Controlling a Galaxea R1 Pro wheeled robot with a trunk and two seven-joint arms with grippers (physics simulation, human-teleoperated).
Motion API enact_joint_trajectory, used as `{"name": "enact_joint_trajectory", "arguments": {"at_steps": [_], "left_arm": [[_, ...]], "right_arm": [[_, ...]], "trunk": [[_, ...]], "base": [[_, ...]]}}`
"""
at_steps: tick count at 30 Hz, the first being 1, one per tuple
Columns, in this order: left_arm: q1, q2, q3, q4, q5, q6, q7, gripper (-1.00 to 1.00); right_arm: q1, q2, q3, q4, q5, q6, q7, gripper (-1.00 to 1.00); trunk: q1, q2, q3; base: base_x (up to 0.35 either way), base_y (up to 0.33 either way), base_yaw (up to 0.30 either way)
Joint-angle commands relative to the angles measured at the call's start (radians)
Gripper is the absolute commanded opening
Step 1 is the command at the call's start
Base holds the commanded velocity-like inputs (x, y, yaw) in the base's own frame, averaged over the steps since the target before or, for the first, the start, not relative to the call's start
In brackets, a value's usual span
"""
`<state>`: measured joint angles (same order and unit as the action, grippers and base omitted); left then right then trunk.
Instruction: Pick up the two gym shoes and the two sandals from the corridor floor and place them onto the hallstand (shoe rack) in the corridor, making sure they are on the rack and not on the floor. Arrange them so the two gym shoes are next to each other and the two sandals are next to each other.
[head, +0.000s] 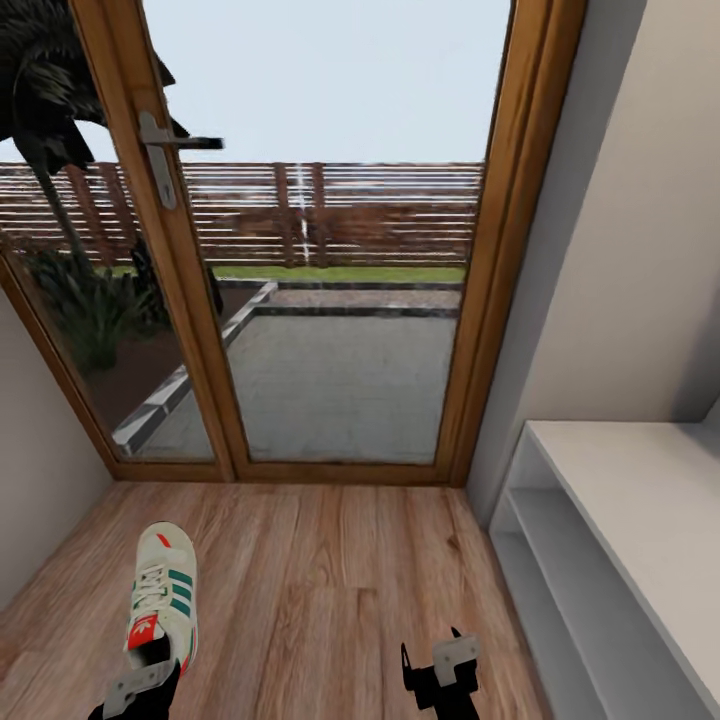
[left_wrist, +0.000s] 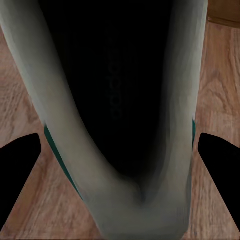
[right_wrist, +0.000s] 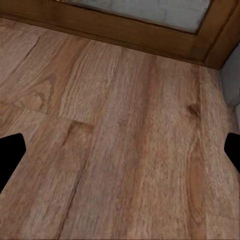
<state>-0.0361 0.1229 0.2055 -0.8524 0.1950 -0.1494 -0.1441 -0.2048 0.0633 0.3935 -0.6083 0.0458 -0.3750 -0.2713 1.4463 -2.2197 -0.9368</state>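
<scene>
Your left gripper (head: 135, 690) closed on the heel of the off-white green-striped gym shoe (head: 163, 598) above the light wood-plank floor (head: 330, 590), you next carry it toward the pale grey rack (head: 640, 540).

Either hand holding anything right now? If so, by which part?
Left hand straddles the gym shoe at its heel end, fingers closed in on either side, holding it. Right hand is open over bare corridor floor, holding nothing.
</scene>
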Motion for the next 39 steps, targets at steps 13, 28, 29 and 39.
{"name": "enact_joint_trajectory", "arguments": {"at_steps": [13,28,29,39], "left_arm": [[-0.001,0.0,0.002,0.001,0.012,-0.001,-0.01,-1.0],[-0.001,0.0,0.003,0.003,0.012,-0.002,-0.008,-1.0],[-0.001,0.0,0.002,0.004,0.012,-0.002,-0.007,-1.0],[-0.001,-0.004,0.001,0.122,0.011,-0.163,0.005,-1.0]], "right_arm": [[-0.001,0.0,0.004,0.002,0.005,-0.001,-0.009,1.0],[-0.001,-0.007,0.002,0.005,0.007,0.0,-0.007,1.0],[-0.001,-0.007,0.002,0.005,0.007,0.0,-0.007,1.0],[-0.001,-0.052,0.0,0.037,0.0,-0.003,-0.008,1.0]], "trunk": [[0.0,0.0,-0.001],[0.0,0.0,-0.001],[0.0,0.0,-0.001],[0.0,0.0,-0.001]], "base": [[0.336,-0.011,0.268],[0.339,-0.083,0.195],[0.339,-0.008,0.021],[0.156,-0.002,0.005]]}}
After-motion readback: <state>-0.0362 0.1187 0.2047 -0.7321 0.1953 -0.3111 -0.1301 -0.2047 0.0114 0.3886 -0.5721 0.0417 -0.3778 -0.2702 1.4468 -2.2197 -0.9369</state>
